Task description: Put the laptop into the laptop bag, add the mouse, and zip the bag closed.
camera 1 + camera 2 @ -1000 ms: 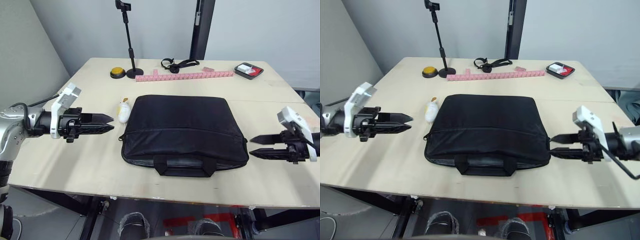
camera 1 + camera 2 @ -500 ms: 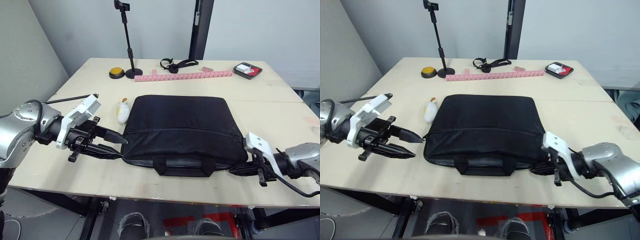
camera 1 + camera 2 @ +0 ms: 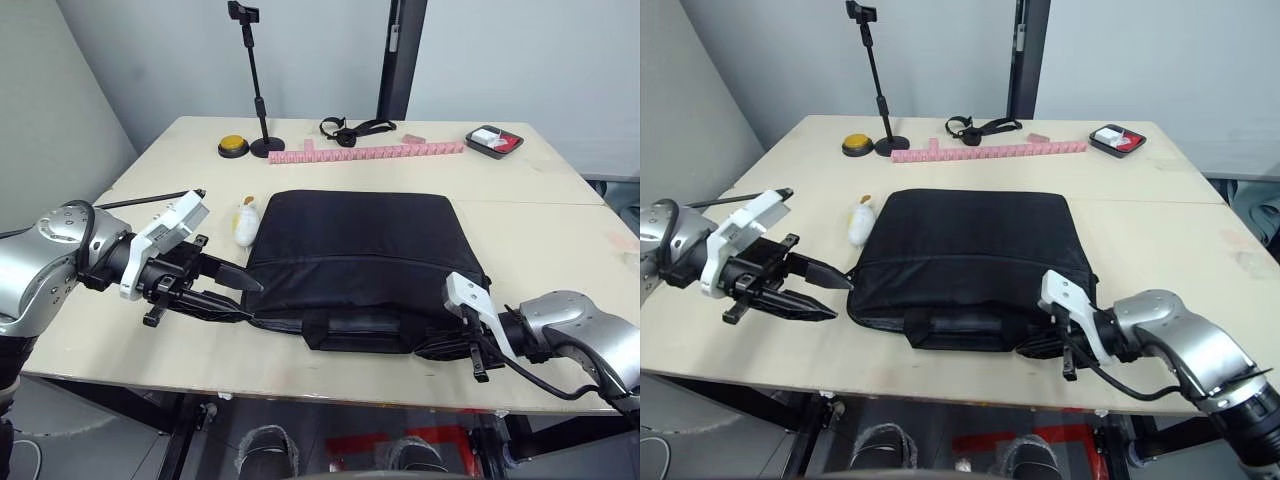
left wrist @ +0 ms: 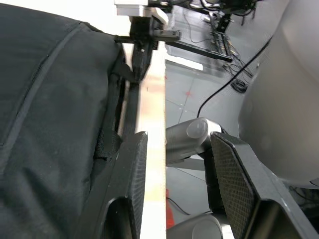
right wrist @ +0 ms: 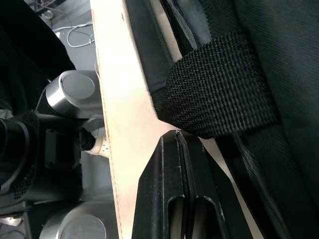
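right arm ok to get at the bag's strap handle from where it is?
Probably yes. The right gripper sits at the laptop bag's front edge with jaws shut, right beside the strap handle. Nothing lies between them, but the jaws would need to open first.

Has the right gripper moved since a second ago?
Yes. The right gripper has swung in from beyond the laptop bag's right end to its front edge, close to the strap handles, fingers shut.

Left arm: reaching inward, low, forearm level.
Left gripper (image 3: 245, 300): fingers spread apart.
Right arm: bent inward, low.
Right gripper (image 5: 182, 144): fingers pressed together.
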Action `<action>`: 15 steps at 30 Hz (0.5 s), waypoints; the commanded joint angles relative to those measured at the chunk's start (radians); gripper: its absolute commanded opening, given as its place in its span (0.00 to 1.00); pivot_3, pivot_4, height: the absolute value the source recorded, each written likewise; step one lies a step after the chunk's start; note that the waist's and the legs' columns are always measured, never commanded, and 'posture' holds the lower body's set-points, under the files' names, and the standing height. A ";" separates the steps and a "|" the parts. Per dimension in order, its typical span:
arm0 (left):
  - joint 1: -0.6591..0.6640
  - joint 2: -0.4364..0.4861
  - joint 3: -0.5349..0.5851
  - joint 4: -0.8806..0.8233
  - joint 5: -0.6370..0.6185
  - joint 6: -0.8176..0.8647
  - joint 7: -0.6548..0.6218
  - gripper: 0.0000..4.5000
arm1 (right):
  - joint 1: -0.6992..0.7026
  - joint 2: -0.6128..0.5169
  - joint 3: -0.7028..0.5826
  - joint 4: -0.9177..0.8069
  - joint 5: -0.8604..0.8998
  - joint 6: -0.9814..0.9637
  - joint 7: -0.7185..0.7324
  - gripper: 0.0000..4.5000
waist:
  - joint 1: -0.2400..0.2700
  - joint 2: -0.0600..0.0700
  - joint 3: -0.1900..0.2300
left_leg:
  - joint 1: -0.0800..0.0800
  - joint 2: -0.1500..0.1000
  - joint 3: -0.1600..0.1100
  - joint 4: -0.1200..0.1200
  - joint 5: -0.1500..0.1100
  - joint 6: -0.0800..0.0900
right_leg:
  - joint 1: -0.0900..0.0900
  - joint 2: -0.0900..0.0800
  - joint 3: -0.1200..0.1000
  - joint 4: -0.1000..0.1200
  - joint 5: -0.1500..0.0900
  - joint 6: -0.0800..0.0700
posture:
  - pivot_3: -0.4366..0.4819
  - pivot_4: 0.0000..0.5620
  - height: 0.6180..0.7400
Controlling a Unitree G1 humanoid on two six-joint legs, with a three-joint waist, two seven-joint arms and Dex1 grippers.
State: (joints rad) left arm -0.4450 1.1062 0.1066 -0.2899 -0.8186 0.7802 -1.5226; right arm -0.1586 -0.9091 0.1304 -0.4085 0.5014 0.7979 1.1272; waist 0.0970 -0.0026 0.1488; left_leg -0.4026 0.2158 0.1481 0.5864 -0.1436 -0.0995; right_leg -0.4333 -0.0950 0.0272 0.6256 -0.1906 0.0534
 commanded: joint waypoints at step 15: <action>-0.254 -0.110 -0.135 0.358 0.218 -0.052 0.060 0.99 | -0.088 0.004 -0.027 -0.072 0.134 0.052 -0.003 0.00 | -0.002 0.000 -0.001 | 0.001 0.000 0.000 0.003 0.000 -0.001 | 0.000 0.000 0.001 0.004 0.000 0.000 | 0.48 0.27 1.00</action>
State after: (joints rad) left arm -0.6718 0.9928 -0.0253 0.0575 -0.6100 0.7367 -1.4525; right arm -0.2321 -0.9065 0.1210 -0.4539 0.6218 0.8547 1.1245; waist 0.0951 -0.0025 0.1481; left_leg -0.4015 0.2159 0.1480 0.5898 -0.1434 -0.1002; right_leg -0.4332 -0.0948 0.0286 0.6301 -0.1905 0.0534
